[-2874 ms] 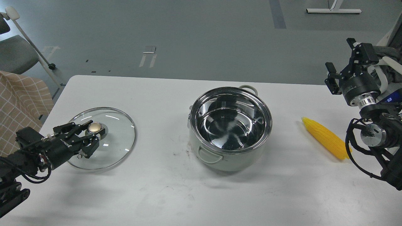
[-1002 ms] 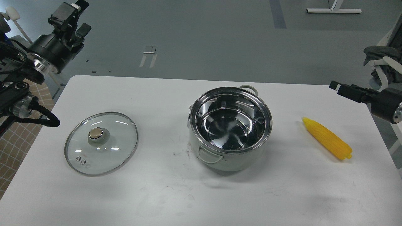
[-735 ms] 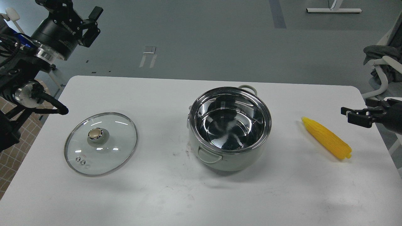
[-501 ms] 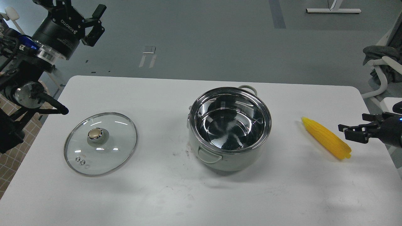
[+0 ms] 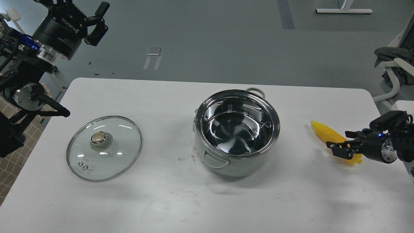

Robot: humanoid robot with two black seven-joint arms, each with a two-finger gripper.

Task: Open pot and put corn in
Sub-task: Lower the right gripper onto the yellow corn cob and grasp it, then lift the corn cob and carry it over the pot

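The pot [image 5: 249,165] stands open in the middle of the white table [image 5: 168,197], its mirror-like inside empty. The yellow corn [image 5: 323,131] lies on the table to its right, tapered end pointing toward the pot. My right gripper [image 5: 338,139] comes in low from the right edge; its fingers are open and straddle the thick half of the corn, which still lies on the table. My left gripper [image 5: 79,9] is raised at the top left, off the table, open and empty.
The glass lid [image 5: 113,155] with its brass-coloured knob [image 5: 97,137] lies flat on the table's left part. A chair with a checked cloth [image 5: 8,129] is past the left table edge. Another chair [image 5: 393,69] stands at the right.
My left gripper let go of the lid knob and rose to the top left. My right gripper came down from high at the right and moved left, its open fingers now around the corn.
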